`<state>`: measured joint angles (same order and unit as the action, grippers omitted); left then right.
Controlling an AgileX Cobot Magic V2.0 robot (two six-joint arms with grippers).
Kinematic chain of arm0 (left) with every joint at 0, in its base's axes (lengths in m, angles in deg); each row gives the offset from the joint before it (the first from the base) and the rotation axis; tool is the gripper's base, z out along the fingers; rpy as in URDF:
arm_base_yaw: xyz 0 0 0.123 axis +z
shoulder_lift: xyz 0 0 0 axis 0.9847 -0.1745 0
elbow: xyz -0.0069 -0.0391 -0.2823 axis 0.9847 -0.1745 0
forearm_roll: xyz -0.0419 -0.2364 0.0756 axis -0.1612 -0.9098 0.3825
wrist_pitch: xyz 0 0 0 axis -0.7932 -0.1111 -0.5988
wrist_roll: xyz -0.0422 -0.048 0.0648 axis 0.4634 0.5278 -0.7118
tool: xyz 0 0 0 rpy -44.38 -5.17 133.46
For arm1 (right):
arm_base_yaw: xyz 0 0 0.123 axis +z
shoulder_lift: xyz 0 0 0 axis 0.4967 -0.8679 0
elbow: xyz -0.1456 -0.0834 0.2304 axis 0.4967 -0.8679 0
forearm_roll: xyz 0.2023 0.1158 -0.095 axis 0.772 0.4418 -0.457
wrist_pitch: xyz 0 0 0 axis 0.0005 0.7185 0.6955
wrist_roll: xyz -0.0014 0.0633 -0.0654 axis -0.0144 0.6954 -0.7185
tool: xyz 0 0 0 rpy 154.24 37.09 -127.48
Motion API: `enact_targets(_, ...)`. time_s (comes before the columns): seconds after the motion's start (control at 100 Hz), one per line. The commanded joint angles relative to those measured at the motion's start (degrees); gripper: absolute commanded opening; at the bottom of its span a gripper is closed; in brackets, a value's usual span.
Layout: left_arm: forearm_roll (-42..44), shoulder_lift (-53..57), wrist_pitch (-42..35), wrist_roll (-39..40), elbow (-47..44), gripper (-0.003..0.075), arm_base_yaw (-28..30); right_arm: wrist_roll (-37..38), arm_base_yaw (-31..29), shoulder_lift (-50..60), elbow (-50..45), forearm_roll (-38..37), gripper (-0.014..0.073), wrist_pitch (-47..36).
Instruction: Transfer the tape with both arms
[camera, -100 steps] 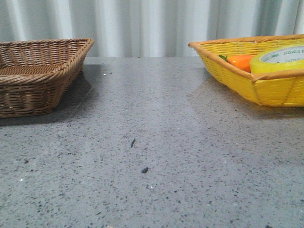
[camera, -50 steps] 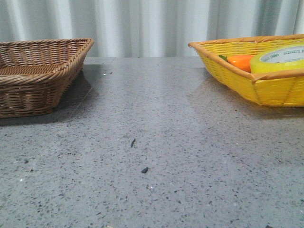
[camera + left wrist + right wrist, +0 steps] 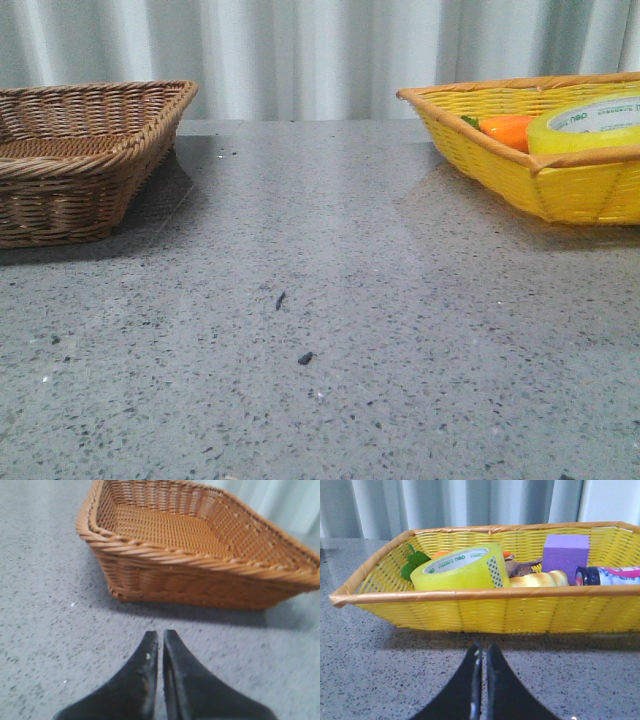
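The tape [image 3: 585, 125], a wide yellow roll with a white core printed in green, lies in the yellow basket [image 3: 560, 190] at the right; it also shows in the right wrist view [image 3: 462, 569], tilted against the basket's near wall. My right gripper [image 3: 483, 647] is shut and empty over the table in front of that basket [image 3: 485, 612]. My left gripper [image 3: 160, 634] is shut and empty over the table in front of the brown wicker basket [image 3: 200, 575]. Neither gripper shows in the front view.
The brown basket [image 3: 80, 160] stands at the left, with nothing seen in it. The yellow basket also holds an orange carrot [image 3: 508, 130] with green leaves [image 3: 415, 562], a purple block [image 3: 565, 552], a bread-like item [image 3: 537, 579] and a bottle [image 3: 610, 575]. Grey speckled table [image 3: 320, 330]; curtain behind.
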<state>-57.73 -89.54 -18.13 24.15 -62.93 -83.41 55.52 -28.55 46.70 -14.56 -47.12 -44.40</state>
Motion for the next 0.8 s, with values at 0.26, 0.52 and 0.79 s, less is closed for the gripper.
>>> enact_targets(0.26, -9.6, 1.7, -11.1, 0.4, -0.6, -0.002, 0.2, -0.5, 0.1, 1.1, -1.3, 0.2, -0.0062, -4.9)
enact_targets(0.52, -9.6, 1.7, -11.2, 0.4, -0.6, -0.002, 0.2, -0.5, 0.1, 1.1, -1.3, 0.2, -0.0062, -4.9)
enact_targets(0.79, -10.3, 1.7, -17.0, 0.4, -0.6, -0.002, 0.2, 0.5, 0.1, 1.1, -1.3, 10.6, -0.0062, -9.1)
